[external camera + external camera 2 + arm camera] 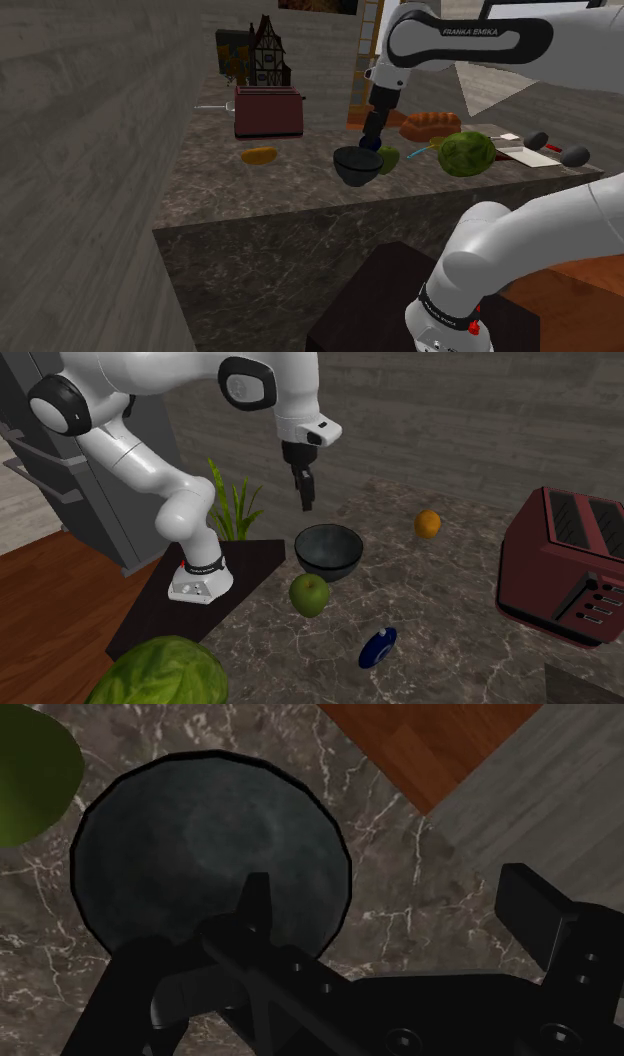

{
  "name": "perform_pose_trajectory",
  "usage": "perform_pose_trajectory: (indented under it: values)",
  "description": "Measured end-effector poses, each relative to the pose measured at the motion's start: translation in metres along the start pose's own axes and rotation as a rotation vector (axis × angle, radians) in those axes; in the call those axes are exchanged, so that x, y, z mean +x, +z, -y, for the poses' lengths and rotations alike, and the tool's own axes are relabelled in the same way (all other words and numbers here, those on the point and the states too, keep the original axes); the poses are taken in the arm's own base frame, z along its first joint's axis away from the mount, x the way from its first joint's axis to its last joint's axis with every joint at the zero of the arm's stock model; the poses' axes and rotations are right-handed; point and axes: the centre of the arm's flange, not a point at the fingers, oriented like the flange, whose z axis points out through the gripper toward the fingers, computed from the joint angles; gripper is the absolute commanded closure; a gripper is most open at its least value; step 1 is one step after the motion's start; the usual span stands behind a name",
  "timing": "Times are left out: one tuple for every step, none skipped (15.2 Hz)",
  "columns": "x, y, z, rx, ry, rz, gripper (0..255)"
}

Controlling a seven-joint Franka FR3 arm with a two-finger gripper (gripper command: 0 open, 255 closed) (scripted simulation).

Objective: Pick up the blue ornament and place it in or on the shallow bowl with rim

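While the gripper is hanging over the bowl, it's carrying nothing: fingers are standing well apart in the wrist view, with only bowl and counter showing between them. It's pointing straight down, high enough that the tips are clearing the rim.

Ornament is lying flat on the counter, untouched, past the apple from the bowl, toward the second exterior view's bottom. So I'm reading the pick as not yet started, and the arm is parked over the drop target rather than the thing to grab.

Apple is sitting just beside the bowl, roughly on the line between bowl and ornament. Any move across is probably needing height to clear it.

Ornament is looking like a smooth, elongated oval. I'm guessing it's wanting a grip across the short axis, jaws lined up to that, or it's going to squirt out or roll.

Orange and toaster are sitting well apart from that path, so they're not mattering. Bowl is dark, open side up, nothing in it, so the drop is looking easy once the grasp is made.
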Motion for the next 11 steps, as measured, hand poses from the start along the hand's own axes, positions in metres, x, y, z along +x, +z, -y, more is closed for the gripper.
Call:
perform_pose_trajectory:
  values:
    - [0.001,0.005,-0.011,-0.004,-0.006,0.004,0]
    - [0.002,0.008,-0.025,-0.009,-0.012,0.008,0]
    - [0.003,0.010,-0.036,-0.013,-0.019,0.012,0]
    - [0.007,0.012,-0.051,-0.017,-0.025,0.015,0]
    - [0.009,0.013,-0.062,-0.022,-0.031,0.019,0]
    - [0.012,0.015,-0.072,-0.026,-0.037,0.023,0]
    - [0.012,0.018,-0.084,-0.030,-0.042,0.027,0]
    - [0.014,0.022,-0.097,-0.034,-0.048,0.031,0]
    - [0.018,0.022,-0.110,-0.039,-0.054,0.035,0]
    - [0.019,0.027,-0.121,-0.043,-0.061,0.039,0]
    - [0.021,0.027,-0.134,-0.047,-0.066,0.042,0]
